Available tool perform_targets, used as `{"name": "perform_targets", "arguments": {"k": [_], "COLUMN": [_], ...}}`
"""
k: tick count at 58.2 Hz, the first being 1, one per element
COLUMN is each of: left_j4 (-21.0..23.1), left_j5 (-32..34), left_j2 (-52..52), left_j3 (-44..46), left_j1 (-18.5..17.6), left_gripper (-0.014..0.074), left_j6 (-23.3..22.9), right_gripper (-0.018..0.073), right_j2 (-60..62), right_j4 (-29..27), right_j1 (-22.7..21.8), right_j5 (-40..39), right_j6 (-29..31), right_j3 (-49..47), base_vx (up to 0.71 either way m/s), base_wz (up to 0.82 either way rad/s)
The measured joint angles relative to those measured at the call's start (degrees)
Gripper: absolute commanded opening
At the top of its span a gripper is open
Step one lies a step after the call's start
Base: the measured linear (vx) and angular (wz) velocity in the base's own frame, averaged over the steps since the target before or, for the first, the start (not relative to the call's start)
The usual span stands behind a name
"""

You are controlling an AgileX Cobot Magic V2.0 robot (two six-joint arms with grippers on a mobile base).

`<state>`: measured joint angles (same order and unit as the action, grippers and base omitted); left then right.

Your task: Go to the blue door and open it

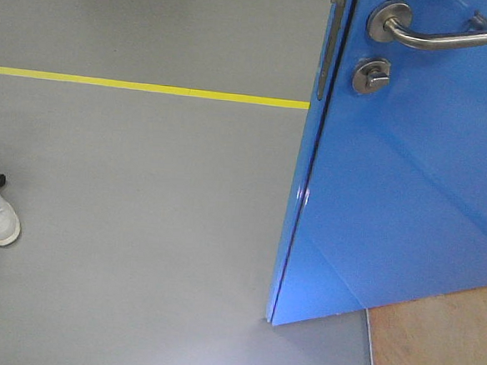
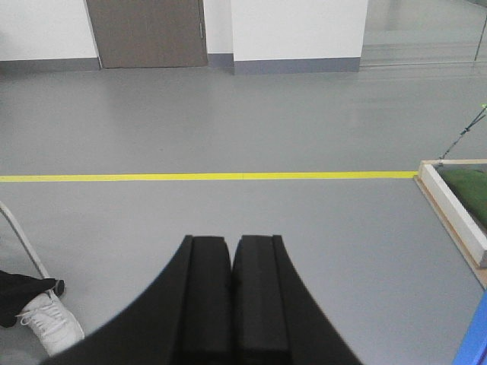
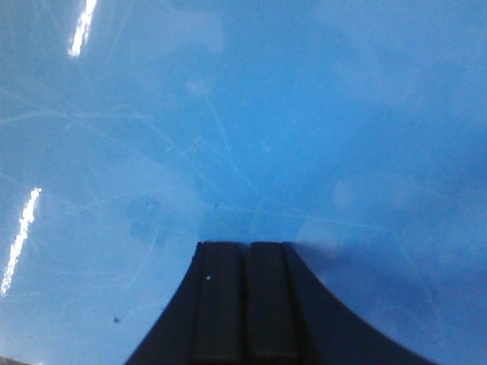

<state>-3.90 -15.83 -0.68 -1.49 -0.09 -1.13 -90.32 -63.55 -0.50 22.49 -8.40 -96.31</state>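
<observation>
Door (image 1: 409, 202) stands ajar — left tool (image 2: 231, 251) and right tool (image 3: 245, 251) both closed, empty.

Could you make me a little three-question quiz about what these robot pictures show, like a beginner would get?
1. True or false: the blue door has a round knob instead of a lever.
2. Multiple choice: the right hand faces (A) open floor, (B) the glossy blue door surface, (C) a white shoe.
3. Short answer: what colour is the floor line running up to the door's edge?

Key:
1. False. It has a silver lever handle with a round thumb-turn lock below it.
2. B. Blue fills that view, with the hand shut and close to the panel.
3. Yellow. The left hand, also shut, points toward it.
</observation>
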Motion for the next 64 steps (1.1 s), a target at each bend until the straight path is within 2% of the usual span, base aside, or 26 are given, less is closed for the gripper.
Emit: {"name": "perform_targets", "arguments": {"k": [64], "left_j4": [0.00], "left_j5": [0.00], "left_j2": [0.00], "left_j3": [0.00], "left_j1": [0.00], "left_gripper": [0.0073], "left_j6": [0.00], "right_gripper": [0.0012], "right_j2": [-0.02], "right_j4": [-0.34], "right_j1": [0.39], "right_j5": [1.19], "right_j6": [-0.01], "right_j3": [0.00], "base_vx": [0.21], "base_wz": [0.02]}}
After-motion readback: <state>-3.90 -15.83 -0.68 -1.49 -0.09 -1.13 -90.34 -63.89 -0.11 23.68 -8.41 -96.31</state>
